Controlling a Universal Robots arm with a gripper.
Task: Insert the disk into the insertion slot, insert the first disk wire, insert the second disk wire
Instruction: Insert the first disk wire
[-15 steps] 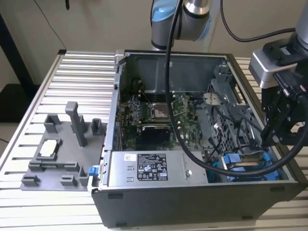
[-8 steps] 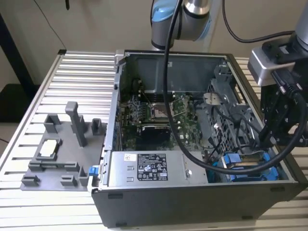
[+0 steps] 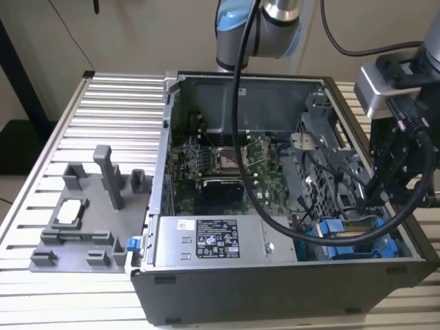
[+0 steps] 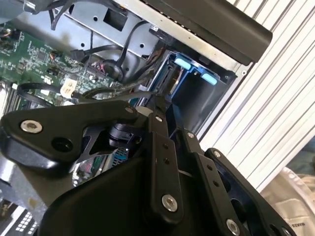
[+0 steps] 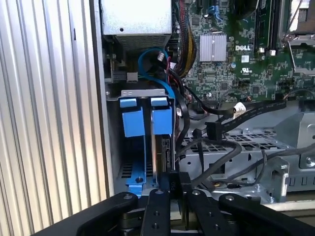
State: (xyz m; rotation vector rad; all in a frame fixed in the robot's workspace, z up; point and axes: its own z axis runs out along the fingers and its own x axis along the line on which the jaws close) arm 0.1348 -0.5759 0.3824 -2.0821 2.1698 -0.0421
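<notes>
- The tool (image 3: 368,201) reaches down into the open computer case (image 3: 275,282); its tip is at one corner of the case
- In both wrist views the tool's (image 5: 174,183) two black fingers (image 5: 157,209) are pinched close together; a small black plug (image 5: 178,178) sits squeezed between their tips
- The disk (image 5: 162,123) stands on its edge right in front of the tool, in its bright blue frame; the plug is at the disk's near end, touching it or just beside it, I cannot tell which
- The disk is down inside the insertion slot (image 5: 142,92), a grey metal bay; a second blue frame (image 5: 132,123) stands just beside it, on the side near the case wall
- Black wires (image 5: 256,110) loop just beside the tool, on the other side from the case wall; the green board (image 5: 231,69) lies past them
- A grey box with a sticker (image 3: 213,240) lies in the case well apart from the tool
- The case sits on a ribbed silver counter (image 3: 103,110); a grey holder (image 3: 82,220) rests there, far from the tool
</notes>
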